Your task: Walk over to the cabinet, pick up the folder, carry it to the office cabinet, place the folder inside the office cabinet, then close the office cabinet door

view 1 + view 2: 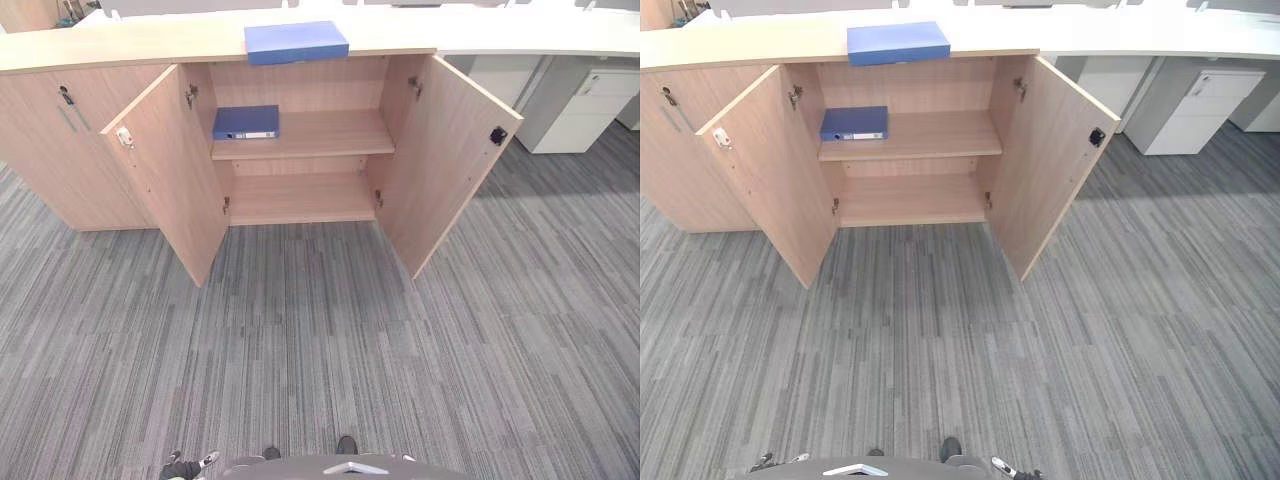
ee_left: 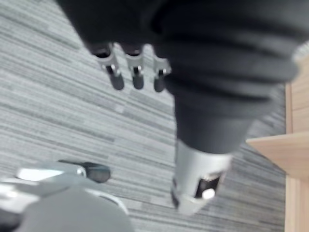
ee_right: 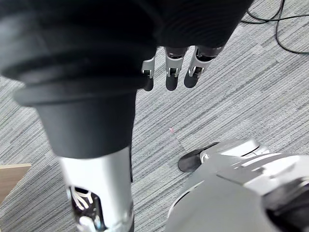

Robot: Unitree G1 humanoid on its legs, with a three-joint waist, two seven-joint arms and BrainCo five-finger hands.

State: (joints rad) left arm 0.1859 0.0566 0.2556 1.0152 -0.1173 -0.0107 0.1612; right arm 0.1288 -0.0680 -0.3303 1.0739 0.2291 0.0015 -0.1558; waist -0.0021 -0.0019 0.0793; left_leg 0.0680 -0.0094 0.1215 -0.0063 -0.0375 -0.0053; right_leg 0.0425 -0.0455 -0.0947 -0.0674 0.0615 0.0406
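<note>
Cabinet (image 1: 320, 85) at 12 o'clock, left door (image 1: 165, 170) and right door (image 1: 440, 150) open, light folder (image 1: 296, 42) flat on its top, dark folder (image 1: 246, 122) on upper shelf (image 1: 330, 130) toward 11 o'clock, left hand (image 2: 137, 77) and right hand (image 3: 174, 75) over carpet (image 1: 320, 340), fingers relaxed, empty.

Light wood cabinet (image 1: 60, 150) standing on grey striped carpet (image 1: 320, 350), blue folder (image 1: 296, 42) lying flat on the cabinet top (image 1: 120, 45), darker blue folder (image 1: 246, 122) lying flat at the left of the upper shelf (image 1: 330, 130), lower shelf (image 1: 300, 200) below it.
</note>
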